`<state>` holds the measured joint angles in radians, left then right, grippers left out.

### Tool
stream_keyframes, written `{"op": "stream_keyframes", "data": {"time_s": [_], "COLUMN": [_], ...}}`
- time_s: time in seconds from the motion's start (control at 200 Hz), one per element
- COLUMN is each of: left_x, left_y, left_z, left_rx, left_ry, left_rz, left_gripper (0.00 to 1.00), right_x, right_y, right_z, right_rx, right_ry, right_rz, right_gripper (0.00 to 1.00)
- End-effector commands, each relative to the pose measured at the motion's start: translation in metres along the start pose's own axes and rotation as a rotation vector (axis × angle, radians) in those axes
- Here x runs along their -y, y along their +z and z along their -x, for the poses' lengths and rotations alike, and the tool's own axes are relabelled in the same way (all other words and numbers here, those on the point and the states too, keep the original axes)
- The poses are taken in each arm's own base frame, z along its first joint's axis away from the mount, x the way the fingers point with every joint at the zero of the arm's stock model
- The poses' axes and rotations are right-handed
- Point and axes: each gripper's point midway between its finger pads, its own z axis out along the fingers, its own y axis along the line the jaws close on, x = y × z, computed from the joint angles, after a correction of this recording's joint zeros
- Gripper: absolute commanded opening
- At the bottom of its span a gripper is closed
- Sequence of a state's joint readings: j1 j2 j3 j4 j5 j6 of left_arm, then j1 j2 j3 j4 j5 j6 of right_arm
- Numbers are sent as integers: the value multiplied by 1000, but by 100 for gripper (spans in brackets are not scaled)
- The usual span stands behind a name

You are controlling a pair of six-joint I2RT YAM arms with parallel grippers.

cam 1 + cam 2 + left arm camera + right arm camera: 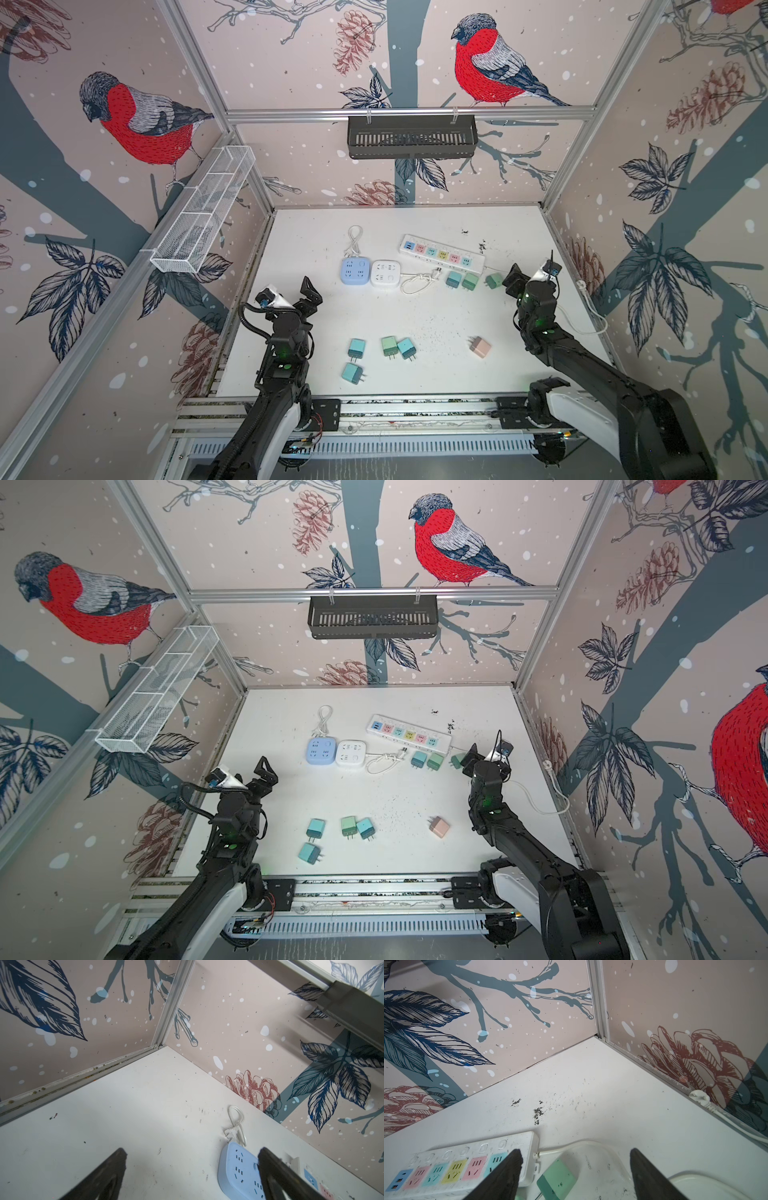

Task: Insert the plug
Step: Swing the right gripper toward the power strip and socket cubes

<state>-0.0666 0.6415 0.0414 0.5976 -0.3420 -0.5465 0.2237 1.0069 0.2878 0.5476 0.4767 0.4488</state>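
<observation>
Right jaws stand apart, held well above the table near a green plug (556, 1178) without visible contact. In a top view this plug lies on the white surface (432, 316), at four o'clock of the multicoloured power strip (442, 254). Left jaws, spread wide and empty, hang at eight o'clock of the blue cube socket (355, 271).

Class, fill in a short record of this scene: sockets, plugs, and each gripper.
Sockets: strip, blue cube, white cube
Plugged in: nothing visible
Square plugs: eight on the table, including a pink plug
Left gripper: open, over bare table by the blue cube
Right gripper: open, over a green plug beside the strip
</observation>
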Motion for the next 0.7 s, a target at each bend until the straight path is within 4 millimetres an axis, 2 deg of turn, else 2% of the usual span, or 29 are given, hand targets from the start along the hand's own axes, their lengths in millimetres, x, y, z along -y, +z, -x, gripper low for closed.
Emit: {"op": "stream_keyframes", "data": {"time_s": [0.0,0.065,0.15,0.22,0.345,0.5,0.69], "left_x": [-3,-1,0,1,4,8,10], "left_y": [-1,3,9,15,21,23,23], "left_z": [7,6,2,-1,-5,-8,-9], "left_rx": [40,20,-15,-47,-86,-104,-111], "left_ry": [-47,-37,-27,-16,-2,1,1], "left_rz": [15,19,40,53,61,47,33], "left_gripper": [98,98,97,97,97,97,97], "right_x": [-14,-40,-76,-114,-175,-227,-284], "right_y": [-1,-7,-20,-36,-54,-47,-34], "right_z": [-3,-9,-5,-2,-16,-43,-69], "right_rx": [-71,-145,-189,-212,-283,-400,-482], "right_ry": [92,120,119,101,42,-73,-195], "right_rz": [44,138,206,278,381,381,432], "right_gripper": [76,73,70,69,63,52,49]}}
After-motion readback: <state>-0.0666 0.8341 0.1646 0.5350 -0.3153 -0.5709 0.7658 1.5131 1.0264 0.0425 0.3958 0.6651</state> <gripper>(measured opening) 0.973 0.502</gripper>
